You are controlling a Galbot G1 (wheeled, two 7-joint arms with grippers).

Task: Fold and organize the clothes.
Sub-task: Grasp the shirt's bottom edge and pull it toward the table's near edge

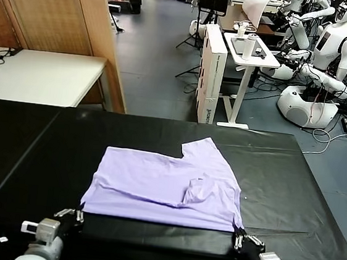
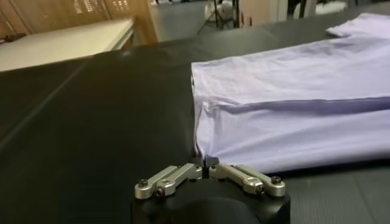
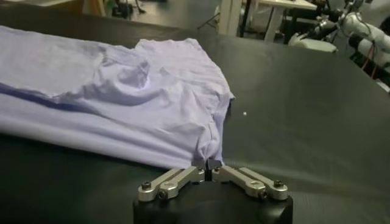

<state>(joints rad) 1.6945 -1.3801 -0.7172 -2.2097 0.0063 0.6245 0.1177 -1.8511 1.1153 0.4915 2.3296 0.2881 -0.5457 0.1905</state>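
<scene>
The clothes are one lavender T-shirt (image 1: pixel 168 182), partly folded on the black table (image 1: pixel 292 180), with a sleeve bunched on top near its right side. My left gripper (image 1: pixel 79 214) is at the shirt's near left corner, shut on the fabric's edge (image 2: pixel 199 146); in the left wrist view the left gripper (image 2: pixel 204 164) has its jaws pressed together. My right gripper (image 1: pixel 237 235) is at the near right corner; in the right wrist view the right gripper (image 3: pixel 207 165) pinches a fold of the T-shirt (image 3: pixel 122 91) between closed jaws.
Past the black table stand a white table (image 1: pixel 37 72) and a wooden screen (image 1: pixel 81 8) at the back left. A white cart (image 1: pixel 250 51) and other robots (image 1: pixel 330 53) are at the back right. The table's front edge runs just to the near side of both grippers' jaws.
</scene>
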